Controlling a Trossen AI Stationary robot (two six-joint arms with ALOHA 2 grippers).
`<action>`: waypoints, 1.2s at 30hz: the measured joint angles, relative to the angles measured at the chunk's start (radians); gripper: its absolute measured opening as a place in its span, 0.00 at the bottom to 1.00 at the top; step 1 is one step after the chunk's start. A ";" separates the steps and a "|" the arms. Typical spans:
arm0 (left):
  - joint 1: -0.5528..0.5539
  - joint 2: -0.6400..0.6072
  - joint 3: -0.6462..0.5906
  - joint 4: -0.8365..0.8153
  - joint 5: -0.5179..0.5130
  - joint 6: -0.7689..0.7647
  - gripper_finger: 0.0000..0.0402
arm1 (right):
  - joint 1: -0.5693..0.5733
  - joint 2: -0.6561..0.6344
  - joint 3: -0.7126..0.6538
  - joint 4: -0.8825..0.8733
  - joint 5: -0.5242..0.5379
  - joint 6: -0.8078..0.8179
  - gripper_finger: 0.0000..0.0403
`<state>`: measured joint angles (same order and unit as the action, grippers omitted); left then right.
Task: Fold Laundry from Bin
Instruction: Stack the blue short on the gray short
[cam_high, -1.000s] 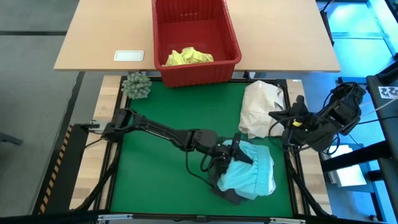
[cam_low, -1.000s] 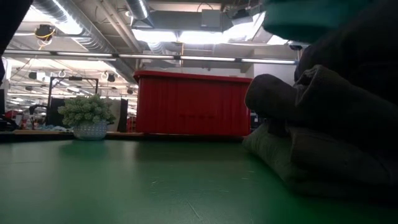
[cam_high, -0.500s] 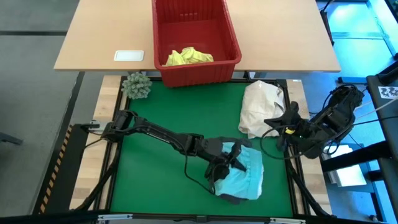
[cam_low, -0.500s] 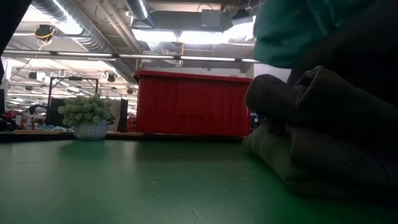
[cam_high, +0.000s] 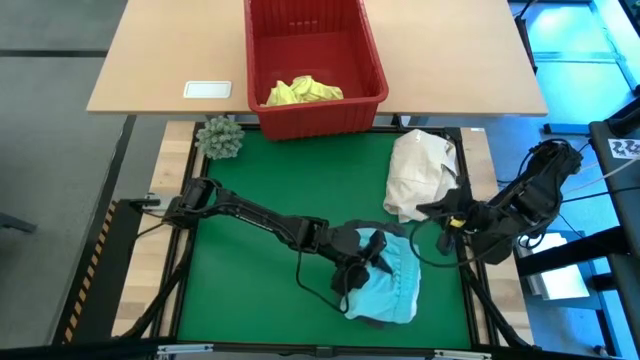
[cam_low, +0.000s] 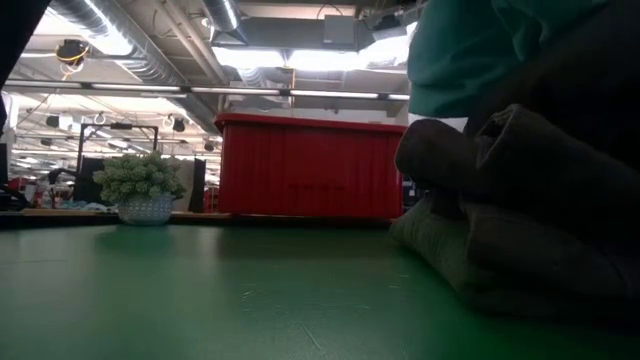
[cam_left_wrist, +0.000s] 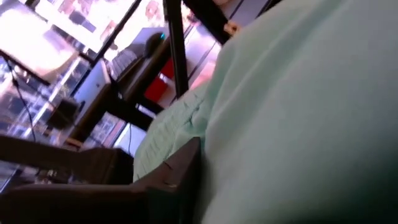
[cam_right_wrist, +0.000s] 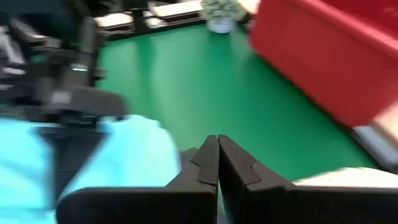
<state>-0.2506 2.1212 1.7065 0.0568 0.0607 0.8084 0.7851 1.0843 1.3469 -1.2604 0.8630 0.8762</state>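
Turquoise garment folded near the surface's front right corner

Our left hand (cam_high: 362, 262) rests on the turquoise garment (cam_high: 392, 285), which lies on dark cloth (cam_low: 520, 240); its fingers are partly open. Our right hand (cam_right_wrist: 217, 163), pinched empty, hovers by the right edge. Lifting off could snag and undo the fold. A yellow garment (cam_high: 303, 91) waits in the bin (cam_high: 370, 60).

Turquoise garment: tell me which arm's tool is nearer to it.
Left. The left tool sits on the turquoise garment; the right tool is apart from it, beside the cream-white cloth bundle.
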 joint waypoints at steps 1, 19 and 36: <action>-0.001 0.000 0.000 -0.008 -0.013 -0.005 0.33 | 0.000 0.000 -0.013 0.047 -0.016 -0.028 0.00; -0.002 -0.001 0.000 -0.252 -0.133 -0.148 0.44 | -0.001 0.000 -0.676 1.069 -0.197 -0.149 0.00; -0.041 -0.104 0.000 -0.553 -0.323 -0.242 0.55 | -0.106 0.040 -0.892 1.280 -0.337 -0.043 0.00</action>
<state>-0.2913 2.0168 1.7065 -0.4961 -0.2624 0.5668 0.6787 1.1242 0.4549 0.0198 0.5265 0.8327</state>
